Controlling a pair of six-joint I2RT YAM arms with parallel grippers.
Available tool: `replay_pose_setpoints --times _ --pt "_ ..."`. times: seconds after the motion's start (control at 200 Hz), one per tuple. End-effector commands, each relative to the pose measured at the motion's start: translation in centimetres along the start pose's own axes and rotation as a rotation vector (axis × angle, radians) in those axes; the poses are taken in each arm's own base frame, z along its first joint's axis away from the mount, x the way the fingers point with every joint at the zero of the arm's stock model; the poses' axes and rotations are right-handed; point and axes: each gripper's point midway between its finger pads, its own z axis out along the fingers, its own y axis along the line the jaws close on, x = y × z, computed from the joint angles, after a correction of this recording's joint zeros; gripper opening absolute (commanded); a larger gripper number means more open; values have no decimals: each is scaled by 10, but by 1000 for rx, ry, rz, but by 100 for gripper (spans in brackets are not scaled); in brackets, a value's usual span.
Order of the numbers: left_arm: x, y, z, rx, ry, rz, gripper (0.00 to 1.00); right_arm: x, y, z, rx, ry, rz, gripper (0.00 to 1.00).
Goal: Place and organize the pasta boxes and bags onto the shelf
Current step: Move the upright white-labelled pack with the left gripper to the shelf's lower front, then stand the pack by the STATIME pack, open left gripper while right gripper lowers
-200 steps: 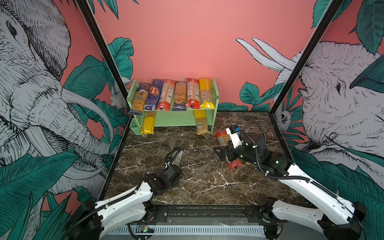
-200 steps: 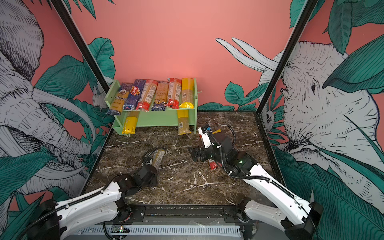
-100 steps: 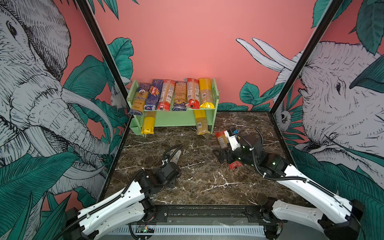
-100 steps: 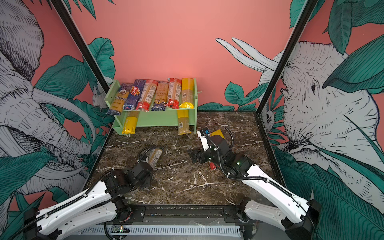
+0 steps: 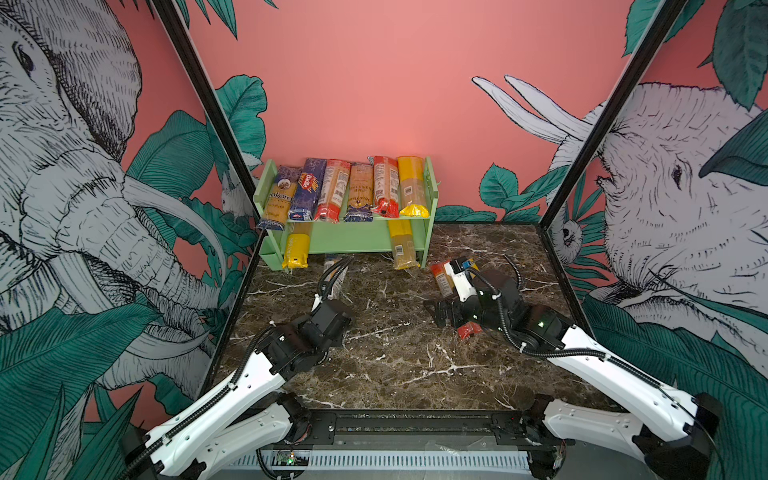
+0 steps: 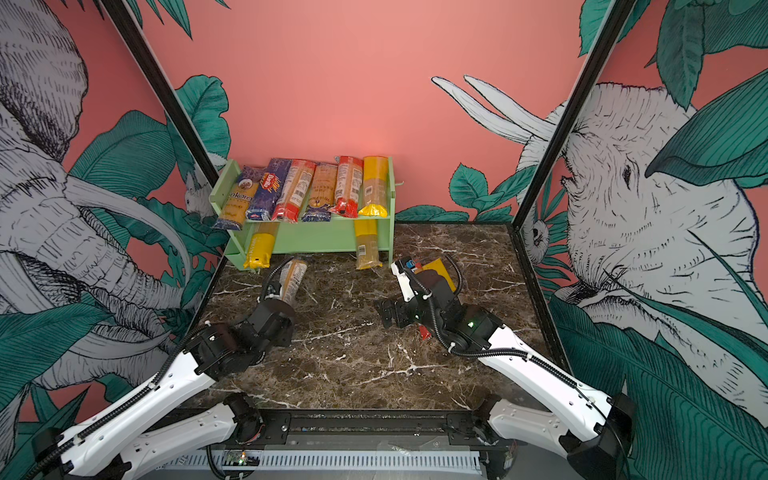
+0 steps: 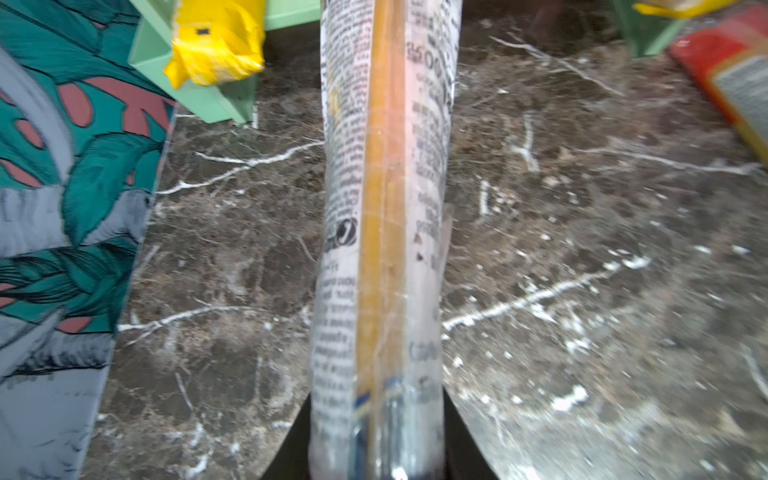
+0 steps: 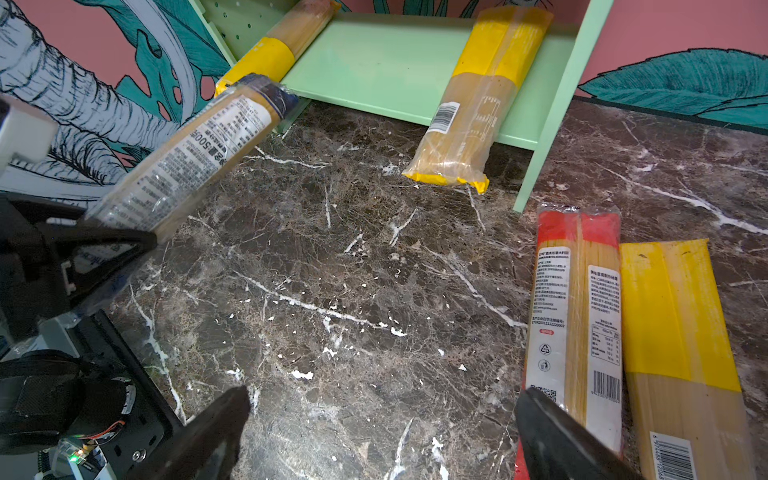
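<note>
My left gripper [image 7: 377,395] is shut on the dark blue end of a clear pasta pack [image 7: 382,208] with white printed labels. The pack [image 5: 337,272] hangs above the table and points at the mint-green shelf [image 5: 432,195], its far end close to the lower tier. The top tier carries several packs [image 5: 359,191] side by side. Two yellow-ended packs [image 5: 296,249] [image 5: 401,245] lie on the lower tier. My right gripper [image 8: 382,392] is open over bare marble. A red-ended pack [image 8: 573,299] lies well below one of its fingers, with a yellow pack [image 8: 681,324] beside it.
Patterned side walls [image 5: 124,208] and the pink back wall close in the marble table [image 5: 395,365]. The lower tier [image 8: 395,62] shows bare green between its two packs. My left arm [image 8: 50,270] stands near the right gripper's other finger.
My left arm has stretched forward, carrying its pack closer to the shelf's lower tier. The right arm has barely moved.
</note>
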Motion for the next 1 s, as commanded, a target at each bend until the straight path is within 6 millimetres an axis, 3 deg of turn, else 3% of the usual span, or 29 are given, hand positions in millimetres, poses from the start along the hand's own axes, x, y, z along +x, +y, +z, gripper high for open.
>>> replay_pose_setpoints --times 0.0,0.155,0.325,0.6,0.765,0.995 --pt "-61 1 -3 -22 -189 -50 0 -13 6 -3 -16 -41 -28 99" --pt "-91 -4 15 -43 -235 -59 0 -15 5 0 -3 -30 -59 99" --pt "-112 2 47 -88 -234 -110 0 -17 -2 5 39 -11 -87 99" --pt "-161 -1 70 -107 -283 -112 0 -20 -11 5 94 -2 -118 99" --pt "-178 4 90 -112 -305 -133 0 -24 -14 7 114 9 -132 99" --pt "-187 17 116 -128 -311 -162 0 -32 -20 7 143 7 -141 99"
